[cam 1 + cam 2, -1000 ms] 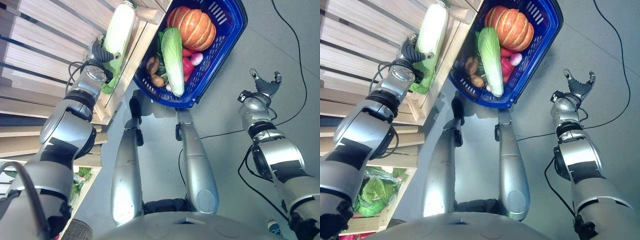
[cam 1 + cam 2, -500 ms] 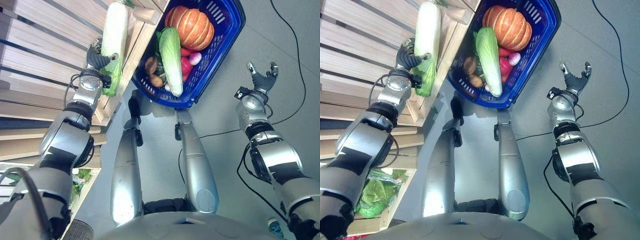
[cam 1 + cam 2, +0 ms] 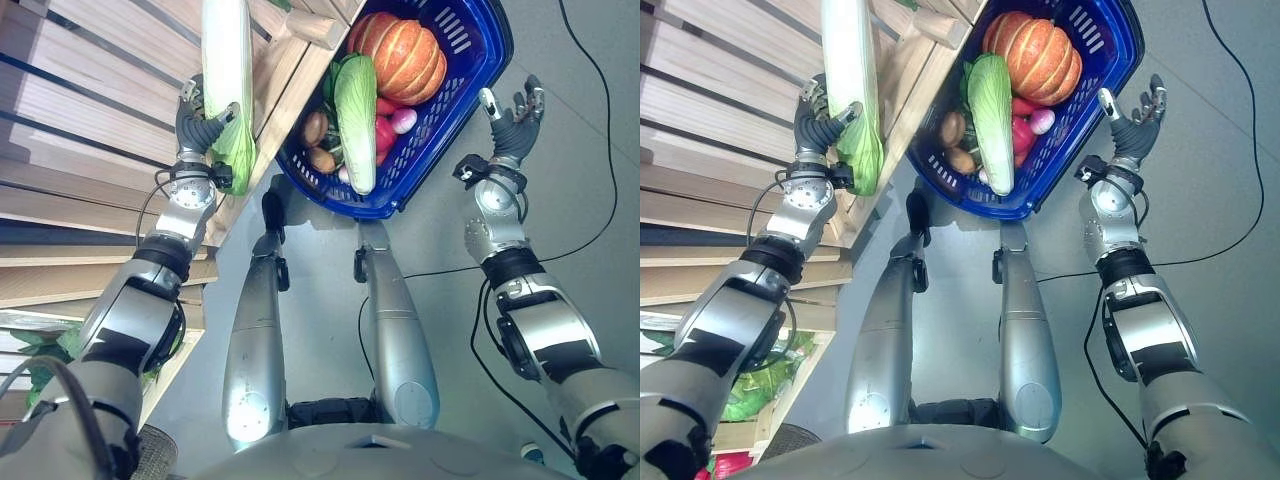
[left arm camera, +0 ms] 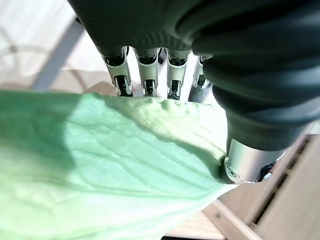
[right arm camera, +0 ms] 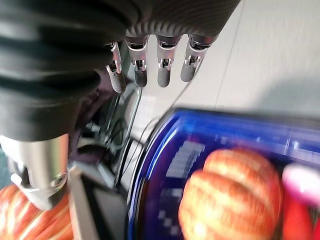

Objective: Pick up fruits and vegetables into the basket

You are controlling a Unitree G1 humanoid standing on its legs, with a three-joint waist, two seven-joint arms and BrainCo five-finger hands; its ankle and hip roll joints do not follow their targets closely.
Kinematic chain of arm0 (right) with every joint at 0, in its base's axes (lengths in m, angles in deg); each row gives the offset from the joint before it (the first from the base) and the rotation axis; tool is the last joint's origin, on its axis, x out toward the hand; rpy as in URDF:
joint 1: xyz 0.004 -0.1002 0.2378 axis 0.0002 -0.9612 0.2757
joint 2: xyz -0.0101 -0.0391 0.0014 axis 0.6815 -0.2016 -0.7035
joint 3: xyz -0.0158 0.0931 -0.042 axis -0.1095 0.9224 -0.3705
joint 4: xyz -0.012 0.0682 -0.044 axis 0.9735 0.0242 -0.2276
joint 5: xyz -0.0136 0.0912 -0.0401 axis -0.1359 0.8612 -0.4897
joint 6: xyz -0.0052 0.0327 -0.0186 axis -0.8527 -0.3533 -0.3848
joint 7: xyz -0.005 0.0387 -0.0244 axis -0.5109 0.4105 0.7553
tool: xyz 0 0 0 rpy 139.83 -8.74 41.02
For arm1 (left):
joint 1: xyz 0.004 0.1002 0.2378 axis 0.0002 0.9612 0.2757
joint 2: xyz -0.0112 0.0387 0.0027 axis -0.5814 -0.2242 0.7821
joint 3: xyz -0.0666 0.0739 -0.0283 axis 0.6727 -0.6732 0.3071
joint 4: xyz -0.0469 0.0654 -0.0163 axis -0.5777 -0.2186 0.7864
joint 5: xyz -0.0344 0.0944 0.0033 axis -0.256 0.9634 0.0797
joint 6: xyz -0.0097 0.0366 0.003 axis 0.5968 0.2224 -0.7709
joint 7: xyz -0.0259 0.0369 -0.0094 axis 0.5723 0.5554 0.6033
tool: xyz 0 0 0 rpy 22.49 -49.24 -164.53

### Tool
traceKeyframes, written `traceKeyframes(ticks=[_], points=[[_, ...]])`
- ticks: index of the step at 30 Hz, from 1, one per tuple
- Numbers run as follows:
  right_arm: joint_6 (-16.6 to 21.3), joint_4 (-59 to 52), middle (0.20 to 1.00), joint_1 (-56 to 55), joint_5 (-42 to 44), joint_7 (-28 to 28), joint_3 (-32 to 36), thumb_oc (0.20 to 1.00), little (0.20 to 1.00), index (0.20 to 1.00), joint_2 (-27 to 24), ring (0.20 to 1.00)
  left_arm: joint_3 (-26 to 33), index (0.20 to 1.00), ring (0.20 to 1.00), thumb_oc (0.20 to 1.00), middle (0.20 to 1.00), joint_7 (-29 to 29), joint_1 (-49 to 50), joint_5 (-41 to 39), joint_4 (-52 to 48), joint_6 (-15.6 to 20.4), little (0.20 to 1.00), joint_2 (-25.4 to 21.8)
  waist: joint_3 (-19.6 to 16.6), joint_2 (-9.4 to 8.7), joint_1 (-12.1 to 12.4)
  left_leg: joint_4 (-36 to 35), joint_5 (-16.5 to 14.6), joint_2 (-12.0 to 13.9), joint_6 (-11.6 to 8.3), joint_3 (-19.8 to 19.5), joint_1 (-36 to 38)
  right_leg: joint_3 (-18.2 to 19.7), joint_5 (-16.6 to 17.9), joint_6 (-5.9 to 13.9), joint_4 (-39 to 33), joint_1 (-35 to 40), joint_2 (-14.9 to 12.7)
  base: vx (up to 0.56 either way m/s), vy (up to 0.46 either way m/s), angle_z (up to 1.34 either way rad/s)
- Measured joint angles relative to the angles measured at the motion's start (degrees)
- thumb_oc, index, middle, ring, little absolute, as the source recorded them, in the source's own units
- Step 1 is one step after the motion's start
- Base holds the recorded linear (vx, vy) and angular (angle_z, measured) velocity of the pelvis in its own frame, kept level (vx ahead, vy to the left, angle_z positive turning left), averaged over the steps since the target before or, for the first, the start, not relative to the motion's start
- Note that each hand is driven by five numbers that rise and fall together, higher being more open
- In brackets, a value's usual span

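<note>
My left hand (image 3: 203, 128) is curled round a long napa cabbage (image 3: 228, 85), fingers (image 4: 148, 75) on one side and thumb on the other, gripping it near its green leafy end. From the wrist, the pale green ribbed leaf lies right across my palm, pressed up against the fingers. The cabbage runs away from my hand, its white stalk part reaching out past my fingertips over the wooden slatted shelf (image 3: 90, 110). The shelf's edge and a wooden post (image 3: 300, 30) stand just beside my hand, on the side toward the basket.

My right hand (image 3: 508, 118) is spread wide and holds nothing, fingers straight and apart. It hovers just beside the outer rim of the blue basket (image 3: 470, 85); I cannot tell whether it touches the rim. From that wrist the basket's blue wall and an orange pumpkin (image 5: 225, 195) show just past my fingertips.

Inside the basket, going inward from my right hand: the pumpkin (image 3: 400, 55) at the far end, a second napa cabbage (image 3: 357, 115) lying lengthwise down the middle, red and pink vegetables (image 3: 390, 122) tucked between the two, and brown round ones (image 3: 318, 140) on the far side of the cabbage, toward the shelf. The basket rests on grey floor (image 3: 560, 200), between my two hands.
</note>
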Motion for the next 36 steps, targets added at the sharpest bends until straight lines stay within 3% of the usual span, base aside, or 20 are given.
traceKeyframes(ticks=[6, 19, 36], points=[[-0.34, -7.54, 1.000, -3.60, 3.10, -8.75, -1.35, 1.000, 1.000, 1.000, 0.62, 1.000, 0.48, 0.200, 0.200, 0.200, 0.200, 3.54, 1.98, 10.06, -6.56, 3.43, 0.200, -0.03, 0.01, 0.00, 0.06, -1.13, 0.78, -0.04, -0.32, -0.65, 0.99, -0.49, -0.07, -0.09, -0.01, 0.81, -0.04, 0.00, -0.015, 0.04], [-4.78, -16.47, 1.000, -6.44, 7.37, -19.05, -2.31, 1.000, 1.000, 1.000, 0.64, 1.000, 0.65, 0.200, 0.200, 0.200, 0.200, 6.01, 3.16, 24.22, -15.70, 5.17, 0.200, -2.73, 0.06, 0.00, 0.10, -3.16, 2.17, -0.06, -0.51, -0.95, 1.65, -1.36, -0.18, 0.11, -0.88, 1.18, -0.27, 0.00, -0.005, 0.02], [-11.12, -20.78, 1.000, -5.94, 10.60, -25.09, -6.78, 1.000, 1.000, 1.000, 0.79, 1.000, -6.84, 0.200, 0.200, 0.200, 0.200, -2.34, 2.46, 29.02, -22.00, 5.38, 0.200, -4.75, 0.09, -0.03, 0.13, -3.12, 2.20, -0.07, -0.52, -1.15, 2.27, -1.70, -0.06, -0.08, -1.10, 2.05, -0.34, 0.00, -0.002, 0.00]])
